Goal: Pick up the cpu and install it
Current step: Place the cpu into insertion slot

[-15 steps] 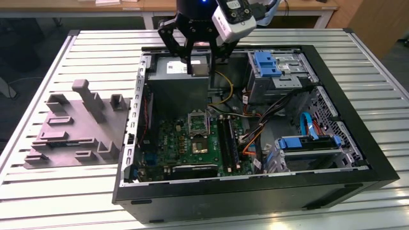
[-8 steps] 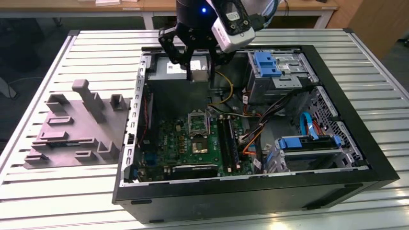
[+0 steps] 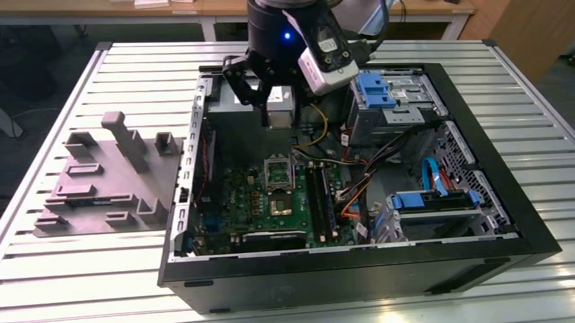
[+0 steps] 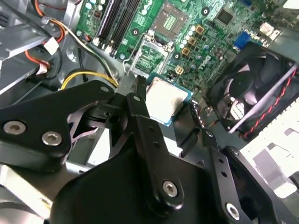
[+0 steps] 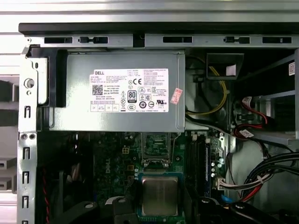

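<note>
My gripper point(image 3: 279, 122) hangs over the open computer case point(image 3: 503, 202), shut on the cpu point(image 3: 279, 118), a small square chip with a pale silvery top. In both wrist views the cpu point(image 4: 163, 100) point(image 5: 160, 196) sits level between the two black fingers point(image 4: 140, 100). It is held in the air above the green motherboard point(image 3: 260, 202), close to the power supply point(image 5: 121, 91). The silvery socket frame point(image 3: 279, 168) point(image 4: 153, 58) point(image 5: 155, 147) lies on the board just ahead of and below the chip. A darker square point(image 3: 280, 204) sits on the board beyond the frame.
A grey moulded tray point(image 3: 108, 182) rests on the slatted table at the exterior view's left. Inside the case are memory slots point(image 3: 319, 195), loose cables point(image 3: 359, 175), blue drive bays point(image 3: 431, 198) and a black fan point(image 4: 252, 93).
</note>
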You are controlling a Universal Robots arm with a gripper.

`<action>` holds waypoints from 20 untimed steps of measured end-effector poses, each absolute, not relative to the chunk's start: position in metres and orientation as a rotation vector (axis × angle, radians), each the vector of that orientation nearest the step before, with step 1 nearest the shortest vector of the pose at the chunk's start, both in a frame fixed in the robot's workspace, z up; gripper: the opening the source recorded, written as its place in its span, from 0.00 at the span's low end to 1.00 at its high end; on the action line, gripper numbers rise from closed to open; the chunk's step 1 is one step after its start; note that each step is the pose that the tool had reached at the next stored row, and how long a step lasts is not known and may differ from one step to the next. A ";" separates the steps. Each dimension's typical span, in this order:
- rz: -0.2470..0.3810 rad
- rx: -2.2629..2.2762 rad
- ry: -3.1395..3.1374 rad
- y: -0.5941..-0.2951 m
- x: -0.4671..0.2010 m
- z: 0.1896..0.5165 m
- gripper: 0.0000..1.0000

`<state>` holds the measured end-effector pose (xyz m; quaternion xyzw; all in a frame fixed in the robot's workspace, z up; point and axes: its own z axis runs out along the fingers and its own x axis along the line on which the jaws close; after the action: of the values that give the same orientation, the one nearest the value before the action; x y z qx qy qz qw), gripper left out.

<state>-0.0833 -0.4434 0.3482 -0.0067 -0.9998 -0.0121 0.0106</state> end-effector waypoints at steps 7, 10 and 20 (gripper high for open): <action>-0.038 -0.021 -3.120 -0.447 -0.083 0.337 0.47; -0.038 -0.021 -3.120 -0.447 -0.083 0.334 0.47; -0.037 -0.020 -3.120 -0.459 -0.083 0.316 0.47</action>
<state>-0.0835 -0.4589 0.3155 -0.0065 -0.9999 -0.0120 0.0106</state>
